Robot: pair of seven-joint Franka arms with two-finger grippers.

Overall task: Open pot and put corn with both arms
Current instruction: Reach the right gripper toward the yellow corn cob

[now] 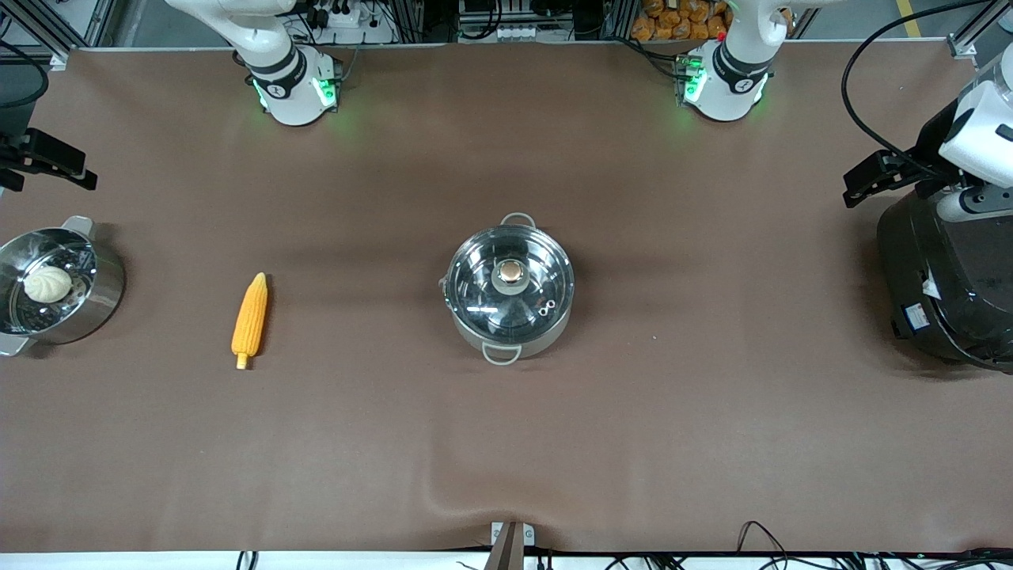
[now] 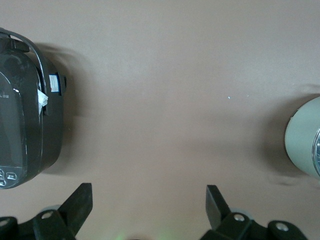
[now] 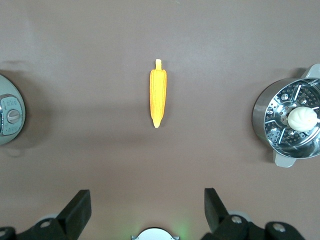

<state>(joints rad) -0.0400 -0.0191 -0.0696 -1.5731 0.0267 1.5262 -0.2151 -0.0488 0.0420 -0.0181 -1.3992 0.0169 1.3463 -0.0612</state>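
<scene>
The pale green pot [image 1: 475, 321] stands mid-table with its glass lid [image 1: 483, 277] on and a copper knob [image 1: 512, 272] on top. The yellow-orange corn [image 1: 250, 317] lies flat toward the right arm's end, apart from the pot. My right gripper [image 3: 147, 194] hangs open and empty high over the table between its base and the corn [image 3: 158, 95]. The pot [image 3: 7, 117] shows at that view's edge. My left gripper [image 2: 150, 195] hangs open and empty high over bare cloth between the rice cooker and the pot [image 2: 302, 142].
A steel steamer pot [image 1: 107, 297] with a white bun [image 1: 47, 283] stands at the right arm's end. A big black rice cooker [image 1: 946, 277] stands at the left arm's end. Brown cloth covers the table, with a ripple [image 1: 475, 475] near the front edge.
</scene>
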